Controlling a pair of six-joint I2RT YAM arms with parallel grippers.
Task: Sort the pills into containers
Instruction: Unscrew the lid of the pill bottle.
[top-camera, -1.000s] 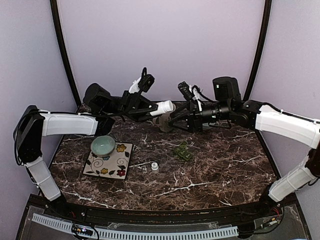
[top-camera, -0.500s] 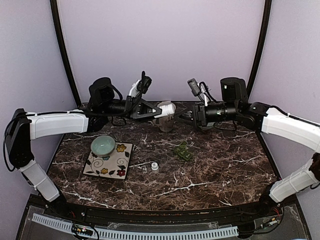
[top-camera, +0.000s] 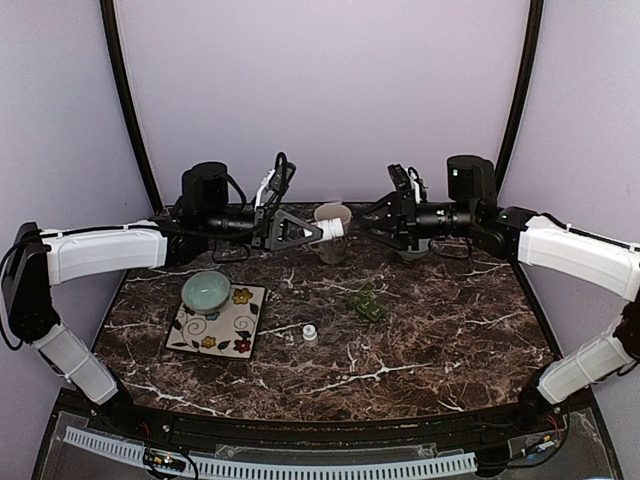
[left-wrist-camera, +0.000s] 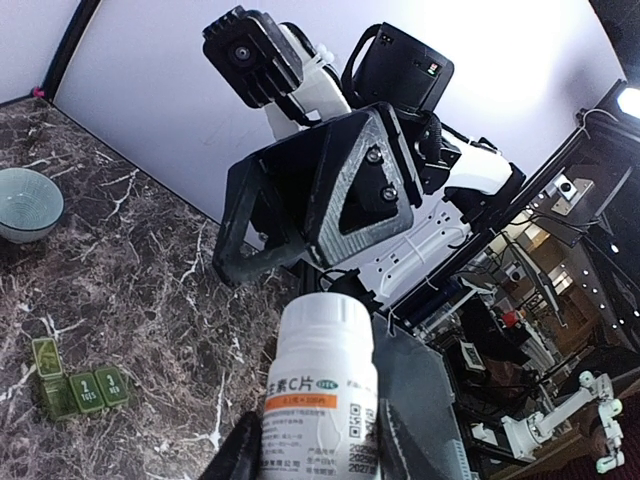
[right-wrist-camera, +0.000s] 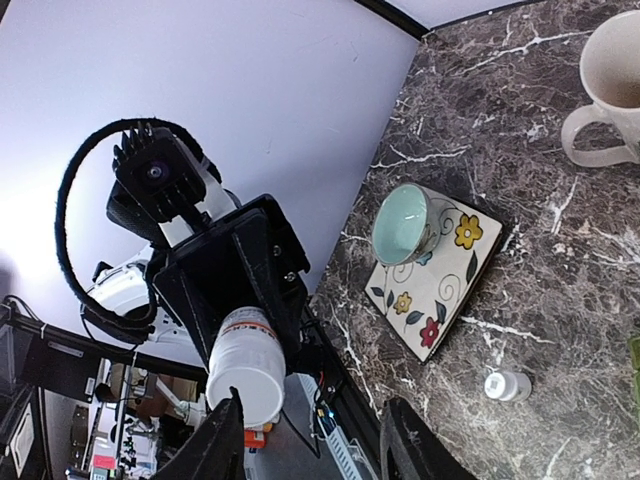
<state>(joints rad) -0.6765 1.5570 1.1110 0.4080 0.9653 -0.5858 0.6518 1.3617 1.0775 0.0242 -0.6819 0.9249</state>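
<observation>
My left gripper (top-camera: 318, 230) is shut on a white pill bottle (top-camera: 336, 228) with an orange label stripe and holds it level above the back of the table, its white top towards my right gripper (top-camera: 370, 222). The left wrist view shows the bottle (left-wrist-camera: 320, 385) between the fingers (left-wrist-camera: 243, 452). My right gripper is open, a short way right of the bottle. In the right wrist view the bottle (right-wrist-camera: 247, 375) lies ahead, towards the left finger (right-wrist-camera: 226, 440). The dark green three-compartment pill box (top-camera: 366, 303) lies on the marble, also in the left wrist view (left-wrist-camera: 82, 388).
A cream mug (top-camera: 330, 240) stands just behind and below the bottle. A flowered square plate (top-camera: 232, 325) holds a pale teal bowl (top-camera: 206, 290) at the left. A small white cap-like piece (top-camera: 310, 334) lies near the middle. Curved purple walls close the back.
My left arm has stretched out and its wrist turned, with the bottle now slightly lower. My right gripper has drawn back to the right, turning to face the bottle.
</observation>
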